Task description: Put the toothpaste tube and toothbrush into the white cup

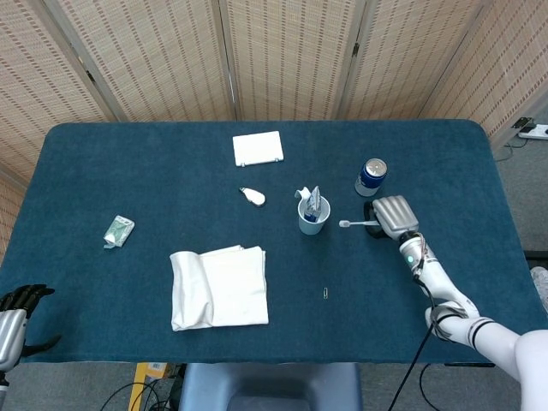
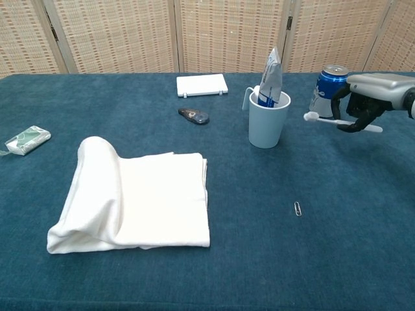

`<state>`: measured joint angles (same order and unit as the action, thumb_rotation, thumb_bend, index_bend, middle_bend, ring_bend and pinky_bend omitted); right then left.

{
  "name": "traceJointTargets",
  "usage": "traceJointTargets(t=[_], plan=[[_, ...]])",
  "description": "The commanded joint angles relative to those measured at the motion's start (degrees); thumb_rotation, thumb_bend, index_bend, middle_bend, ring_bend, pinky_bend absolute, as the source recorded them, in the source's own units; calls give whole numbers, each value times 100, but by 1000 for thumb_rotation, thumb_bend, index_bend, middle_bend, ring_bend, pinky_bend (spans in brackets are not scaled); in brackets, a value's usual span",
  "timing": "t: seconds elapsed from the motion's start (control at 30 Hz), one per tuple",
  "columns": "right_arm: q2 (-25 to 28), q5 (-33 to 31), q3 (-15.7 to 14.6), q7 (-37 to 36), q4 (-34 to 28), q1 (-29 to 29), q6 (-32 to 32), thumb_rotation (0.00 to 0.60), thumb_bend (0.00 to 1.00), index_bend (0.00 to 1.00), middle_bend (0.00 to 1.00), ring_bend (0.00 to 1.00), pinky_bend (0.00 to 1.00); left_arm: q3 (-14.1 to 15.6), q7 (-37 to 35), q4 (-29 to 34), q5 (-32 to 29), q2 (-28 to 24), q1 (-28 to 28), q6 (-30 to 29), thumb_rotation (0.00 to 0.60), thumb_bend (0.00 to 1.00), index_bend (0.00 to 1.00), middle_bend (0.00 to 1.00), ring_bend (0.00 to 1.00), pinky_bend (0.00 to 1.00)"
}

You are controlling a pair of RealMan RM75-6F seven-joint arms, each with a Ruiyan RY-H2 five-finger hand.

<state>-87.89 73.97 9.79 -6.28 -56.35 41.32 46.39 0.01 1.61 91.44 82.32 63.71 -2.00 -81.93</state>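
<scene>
The white cup (image 2: 268, 122) (image 1: 312, 217) stands mid-table with the toothpaste tube (image 2: 270, 76) (image 1: 313, 204) upright inside it. My right hand (image 2: 366, 101) (image 1: 390, 216) grips a white toothbrush (image 2: 340, 122) (image 1: 357, 223) by its handle. The brush is lifted off the cloth, roughly level, its head pointing left toward the cup, a short way right of the rim. My left hand (image 1: 19, 308) hangs at the table's front left corner, dark fingers mostly open, holding nothing.
A blue can (image 2: 328, 90) stands just behind my right hand. A folded white towel (image 2: 139, 194) lies front left. A white case (image 2: 201, 85), a small dark-and-white item (image 2: 194, 116), a green packet (image 2: 26, 140) and a paper clip (image 2: 297, 208) also lie on the blue cloth.
</scene>
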Motion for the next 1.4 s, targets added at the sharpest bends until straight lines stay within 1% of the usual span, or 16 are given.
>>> traceJointTargets(t=[0.03, 0.1, 0.2, 0.33, 0.47, 0.57, 0.77, 1.0, 1.2, 1.4], plan=[[591, 86, 193, -674, -900, -251, 405, 600, 299, 666, 959, 932, 1000, -13, 6, 20, 8, -11, -8, -11, 600, 191, 258, 218, 154, 187], [773, 126, 284, -1006, -1252, -329, 576, 600, 299, 672, 960, 932, 1000, -29, 6, 44, 19, -16, -12, -33, 600, 191, 257, 218, 154, 187], [901, 184, 431, -1598, -1591, -403, 783, 600, 298, 682, 962, 932, 1000, -32, 18, 72, 65, -30, -30, -43, 600, 192, 255, 218, 154, 187], [942, 259, 584, -2334, -1756, -419, 925, 600, 299, 685, 962, 932, 1000, -36, 14, 92, 70, -55, -27, -59, 600, 191, 255, 218, 154, 187], [830, 315, 710, -3181, -1753, -378, 964, 600, 299, 685, 961, 932, 1000, -37, 14, 101, 31, -69, -9, -64, 600, 190, 254, 218, 154, 187], [627, 327, 799, -3753, -1517, -275, 927, 600, 298, 685, 962, 932, 1000, -22, 29, 108, 30, -71, -2, -53, 600, 190, 254, 218, 154, 187], [50, 224, 1038, -4435, -932, -13, 956, 600, 298, 690, 962, 932, 1000, -25, 35, 127, 8, -101, -20, -9, 600, 191, 254, 218, 154, 187], [-531, 110, 1215, -4988, -195, 314, 830, 600, 298, 695, 962, 932, 1000, -23, 29, 119, -43, -123, 0, -2, 600, 189, 254, 218, 154, 187], [-899, 138, 1224, -5479, 291, 513, 709, 600, 298, 697, 962, 932, 1000, -13, 29, 97, -81, -122, 24, 4, 600, 189, 254, 217, 154, 187], [-1123, 210, 1183, -5823, 634, 613, 707, 600, 298, 696, 962, 932, 1000, -15, 31, 85, -96, -127, 28, 13, 600, 189, 254, 217, 154, 187]])
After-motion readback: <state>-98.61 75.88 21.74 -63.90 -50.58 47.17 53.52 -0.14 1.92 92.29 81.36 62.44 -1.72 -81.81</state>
